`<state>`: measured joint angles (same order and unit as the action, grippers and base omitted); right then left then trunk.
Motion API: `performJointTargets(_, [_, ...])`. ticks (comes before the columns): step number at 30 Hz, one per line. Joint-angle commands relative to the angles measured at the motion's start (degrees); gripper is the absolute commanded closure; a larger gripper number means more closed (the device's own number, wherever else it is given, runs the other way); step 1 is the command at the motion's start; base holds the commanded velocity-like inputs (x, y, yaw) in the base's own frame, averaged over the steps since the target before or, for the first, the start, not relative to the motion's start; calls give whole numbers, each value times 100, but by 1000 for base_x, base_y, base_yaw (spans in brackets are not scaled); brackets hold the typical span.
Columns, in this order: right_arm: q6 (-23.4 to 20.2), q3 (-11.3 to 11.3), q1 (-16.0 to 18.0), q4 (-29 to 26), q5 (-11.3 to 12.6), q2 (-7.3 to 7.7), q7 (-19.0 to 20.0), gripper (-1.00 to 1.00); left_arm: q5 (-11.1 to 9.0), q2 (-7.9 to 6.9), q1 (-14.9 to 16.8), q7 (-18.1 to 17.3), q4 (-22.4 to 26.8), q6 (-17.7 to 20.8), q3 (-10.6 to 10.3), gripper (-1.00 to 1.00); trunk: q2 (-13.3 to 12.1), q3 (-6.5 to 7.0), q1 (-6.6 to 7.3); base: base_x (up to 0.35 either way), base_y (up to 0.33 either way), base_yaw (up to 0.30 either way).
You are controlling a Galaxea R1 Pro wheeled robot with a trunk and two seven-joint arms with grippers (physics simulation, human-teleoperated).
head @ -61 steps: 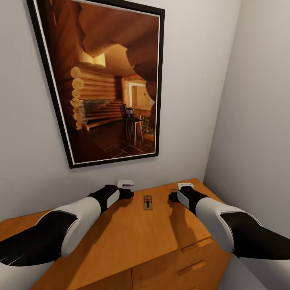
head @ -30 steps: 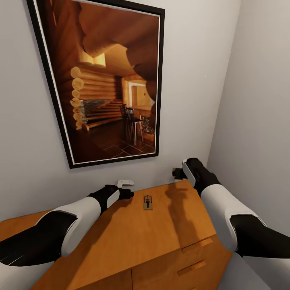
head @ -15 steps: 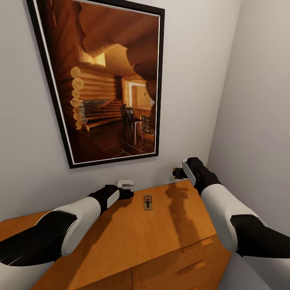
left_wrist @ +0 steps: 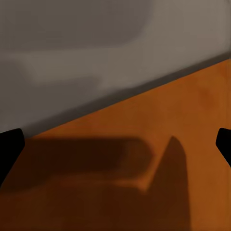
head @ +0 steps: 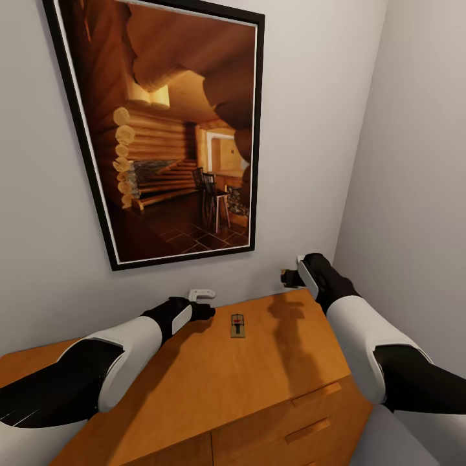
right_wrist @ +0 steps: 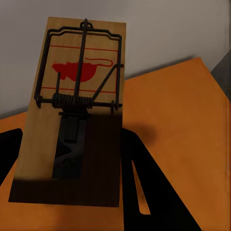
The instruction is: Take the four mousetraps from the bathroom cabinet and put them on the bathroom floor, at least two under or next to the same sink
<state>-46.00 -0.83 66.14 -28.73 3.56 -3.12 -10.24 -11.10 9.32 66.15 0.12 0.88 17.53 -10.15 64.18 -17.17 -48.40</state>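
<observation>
In the right gripper (head: 285,278), a mousetrap (right_wrist: 77,110).

One mousetrap (head: 238,325) lies flat on the cabinet (head: 259,388); another mousetrap (right_wrist: 72,115) is held upright above it

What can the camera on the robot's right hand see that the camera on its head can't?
The right wrist view shows, up close, the mousetrap held in the right claw: its red mouse picture and black wire spring.

The head view shows the big framed picture on the wall, both arms, the left claw, the drawer fronts, and a second mousetrap lying on the cabinet.

Both show the orange cabinet top and the grey wall.
</observation>
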Motion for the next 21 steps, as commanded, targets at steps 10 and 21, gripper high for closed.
performJointTargets(10, [-19, -13, 4, 7, 52, 78, -41, 100, -51, 0, 3, -24, 9, 23, -49, -100, 5, -7, 0, 0, 0, 0])
performJointTargets(21, [1, -14, 4, 40, 55, 97, -41, 100, -43, 0, 3, -40, 9, 23, -56, -100, 5, -7, 0, 0, 0, 0])
